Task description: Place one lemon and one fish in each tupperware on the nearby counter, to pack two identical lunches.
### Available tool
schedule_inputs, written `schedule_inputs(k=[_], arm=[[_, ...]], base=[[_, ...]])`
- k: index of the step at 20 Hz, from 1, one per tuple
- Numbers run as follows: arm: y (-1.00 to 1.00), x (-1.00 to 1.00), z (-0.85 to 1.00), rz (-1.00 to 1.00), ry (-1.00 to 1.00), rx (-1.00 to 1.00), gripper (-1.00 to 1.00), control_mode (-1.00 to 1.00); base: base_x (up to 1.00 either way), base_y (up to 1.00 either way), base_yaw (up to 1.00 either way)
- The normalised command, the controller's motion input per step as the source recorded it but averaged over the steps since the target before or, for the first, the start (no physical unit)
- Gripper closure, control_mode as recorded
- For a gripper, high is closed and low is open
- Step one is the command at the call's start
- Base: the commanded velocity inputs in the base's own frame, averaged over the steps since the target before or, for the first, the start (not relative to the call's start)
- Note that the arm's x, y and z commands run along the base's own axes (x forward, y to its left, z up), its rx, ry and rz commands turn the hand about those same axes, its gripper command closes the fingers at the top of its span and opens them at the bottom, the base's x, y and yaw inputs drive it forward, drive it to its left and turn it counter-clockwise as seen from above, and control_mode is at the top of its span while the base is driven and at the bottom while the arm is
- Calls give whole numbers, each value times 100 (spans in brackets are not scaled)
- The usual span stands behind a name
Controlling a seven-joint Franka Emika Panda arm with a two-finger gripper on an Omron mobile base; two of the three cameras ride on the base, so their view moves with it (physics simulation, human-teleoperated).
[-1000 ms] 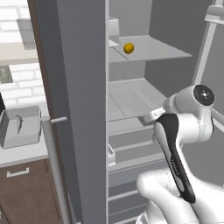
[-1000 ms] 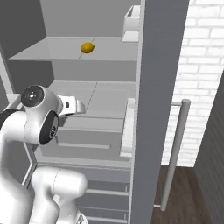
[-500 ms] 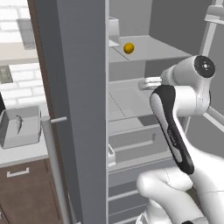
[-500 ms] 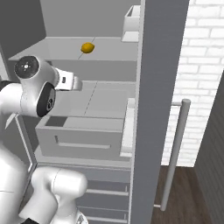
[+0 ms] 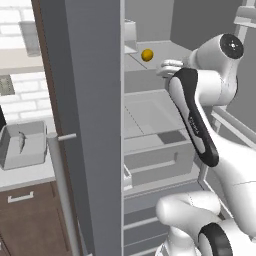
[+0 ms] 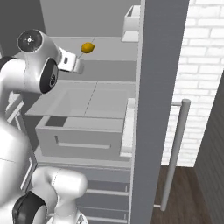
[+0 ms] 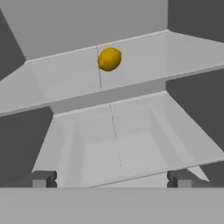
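Observation:
One lemon [image 5: 146, 55] [image 6: 87, 47] [image 7: 109, 58] lies on a grey fridge shelf [image 7: 144, 57], with a second shelf and an open drawer below it. My gripper [image 5: 163, 66] [image 6: 79, 66] [image 7: 111, 179] hangs just in front of that shelf, a little below and short of the lemon. It is open, its fingertips [image 7: 43, 178] set wide apart with nothing between them. Far left, a light-grey tupperware [image 5: 11, 159] rests on the white counter [image 5: 27, 176], and a grey fish [image 5: 22, 139] lies inside it.
The fridge's open grey door [image 5: 87, 125] with its bar handle [image 5: 62, 190] stands between the fridge and the counter. A pulled-out drawer [image 5: 157, 150] [image 6: 78, 131] sits below the shelves. A white bin is fixed to the inside of the fridge door. The right view has a brick wall [image 6: 199, 65].
The arm has lifted the hand from the drawer's level up to the lemon's shelf and closer to the lemon. The jaws stayed open.

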Motion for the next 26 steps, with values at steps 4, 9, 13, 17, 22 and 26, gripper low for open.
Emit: schedule_inputs(k=[4,9,13,17,22,26], arm=[[5,37,4,0,-11,-11,-100,-100],[0,26,19,0,-18,-14,-100,-100],[0,35,11,0,8,0,-100,-100],[0,49,8,0,19,1,-100,-100],[0,51,2,0,9,0,-100,-100],[0,49,-8,0,0,0,-100,-100]], base=[[0,0,0],[0,0,0],[0,0,0],[0,0,0],[0,0,0],[0,0,0]])
